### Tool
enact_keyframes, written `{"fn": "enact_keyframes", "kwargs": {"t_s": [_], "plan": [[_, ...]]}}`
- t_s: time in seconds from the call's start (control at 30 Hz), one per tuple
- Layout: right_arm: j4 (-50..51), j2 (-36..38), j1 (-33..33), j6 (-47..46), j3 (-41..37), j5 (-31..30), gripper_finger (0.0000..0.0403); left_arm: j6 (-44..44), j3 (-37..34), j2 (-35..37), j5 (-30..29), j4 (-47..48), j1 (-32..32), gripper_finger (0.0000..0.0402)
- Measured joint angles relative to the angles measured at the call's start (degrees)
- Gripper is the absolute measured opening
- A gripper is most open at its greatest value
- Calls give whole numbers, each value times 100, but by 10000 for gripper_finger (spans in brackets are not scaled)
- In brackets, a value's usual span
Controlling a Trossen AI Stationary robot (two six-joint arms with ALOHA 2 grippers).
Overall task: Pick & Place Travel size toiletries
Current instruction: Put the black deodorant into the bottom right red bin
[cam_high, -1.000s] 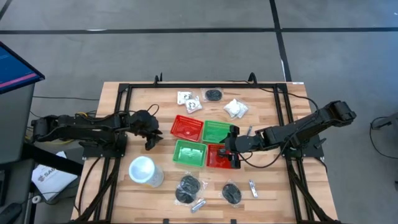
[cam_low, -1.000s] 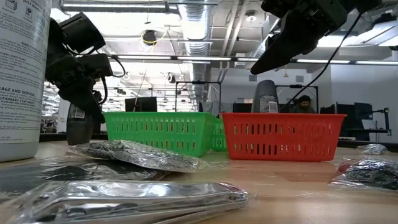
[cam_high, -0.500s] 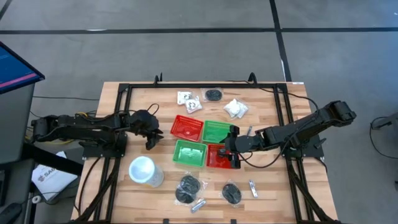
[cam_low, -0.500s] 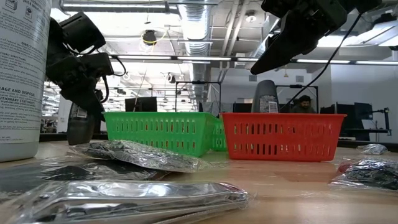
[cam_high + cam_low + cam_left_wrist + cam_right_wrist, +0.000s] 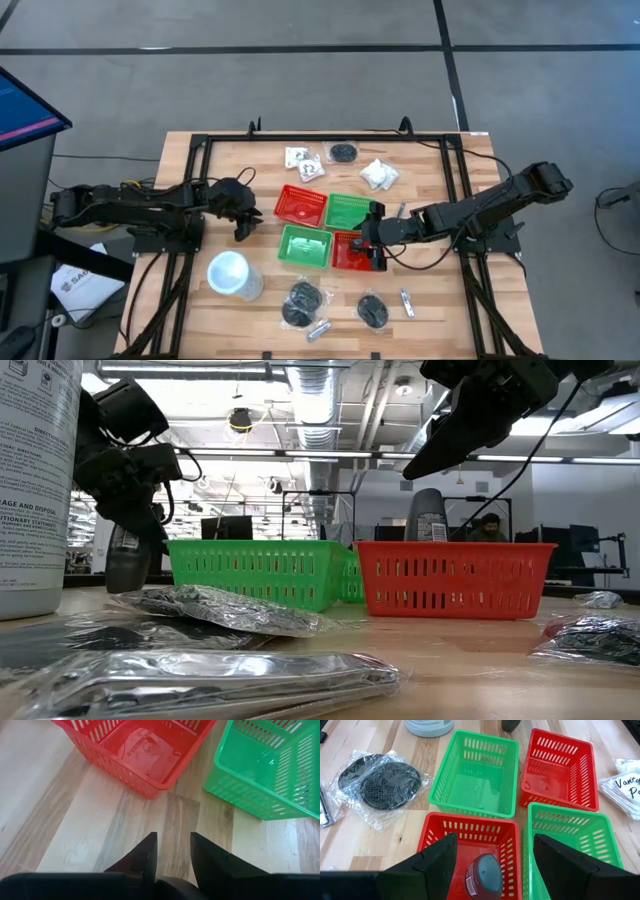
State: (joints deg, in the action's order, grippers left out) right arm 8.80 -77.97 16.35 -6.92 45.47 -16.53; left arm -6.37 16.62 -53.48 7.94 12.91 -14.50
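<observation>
Four baskets stand mid-table: red (image 5: 300, 205), green (image 5: 350, 212), green (image 5: 305, 245), red (image 5: 350, 255). My right gripper (image 5: 492, 855) hangs open over the near red basket, where a dark roll-on bottle (image 5: 482, 875) stands upright. My left gripper (image 5: 240, 222) is left of the baskets, over a dark upright bottle (image 5: 128, 568) that stands on the table. The far red basket is empty. White packets (image 5: 378, 175), black wrapped bundles (image 5: 300, 302) and silvery tubes (image 5: 318, 328) lie loose on the table. My left gripper holds the dark bottle by its top (image 5: 135, 535), between the two fingers, slanting down from the table's left. In the left wrist view a dark rounded shape (image 5: 172, 887) sits far back between the fingers; only bare table shows between the tips. The bottle stands upright on the table.
A large white cup (image 5: 230, 275) stands near the front left, close to my left arm. A black frame (image 5: 330, 135) runs along the table's edges. More packets (image 5: 303, 160) and a black bundle (image 5: 343, 152) lie at the far side.
My left gripper's fingers have drawn closer together around the dark bottle's top. The bottle still stands where it was.
</observation>
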Motion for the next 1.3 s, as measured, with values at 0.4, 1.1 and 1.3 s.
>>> {"fn": "enact_keyframes", "kwargs": {"t_s": [0.4, 1.1, 1.3], "plan": [[0, 0, 1, 0, 1, 0, 249, 141, 349, 79, -218, 111, 17, 76], [0, 0, -4, 2, 1, 0, 249, 153, 478, 75, -511, 4, 260, 74], [0, 0, -4, 2, 1, 0, 249, 291, 796, 78, -529, 13, 258, 74]]}}
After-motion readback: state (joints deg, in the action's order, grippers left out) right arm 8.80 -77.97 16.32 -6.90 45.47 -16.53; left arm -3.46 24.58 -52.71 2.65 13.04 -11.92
